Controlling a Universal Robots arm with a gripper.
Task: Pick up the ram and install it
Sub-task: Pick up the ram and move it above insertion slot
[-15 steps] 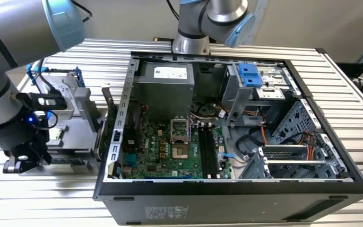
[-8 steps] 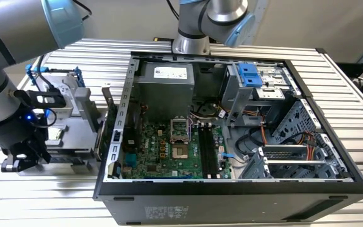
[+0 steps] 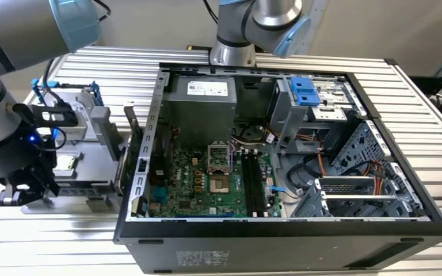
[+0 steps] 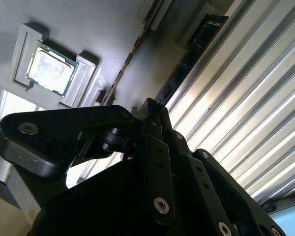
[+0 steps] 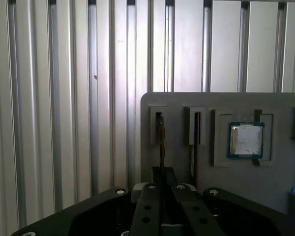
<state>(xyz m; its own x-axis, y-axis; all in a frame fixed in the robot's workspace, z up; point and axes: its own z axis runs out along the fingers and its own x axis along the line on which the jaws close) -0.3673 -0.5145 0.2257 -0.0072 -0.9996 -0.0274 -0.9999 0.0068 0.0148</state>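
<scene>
One ram (image 5: 161,137) edge-on just above tray (image 5: 221,101) slot, claw (image 5: 162,170) pinched narrow on it; contact itself hidden.

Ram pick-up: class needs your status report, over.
Gripper shut on the ram. Ram on edge just above a slot of the grey holder. Square chip sits apart, not in the way.

First wrist view: ram (image 5: 161,137) edge-on just above tray (image 5: 177,101) slot, one end hidden behind gripper (image 5: 162,172). Tray cut off at picture's edge.
</scene>
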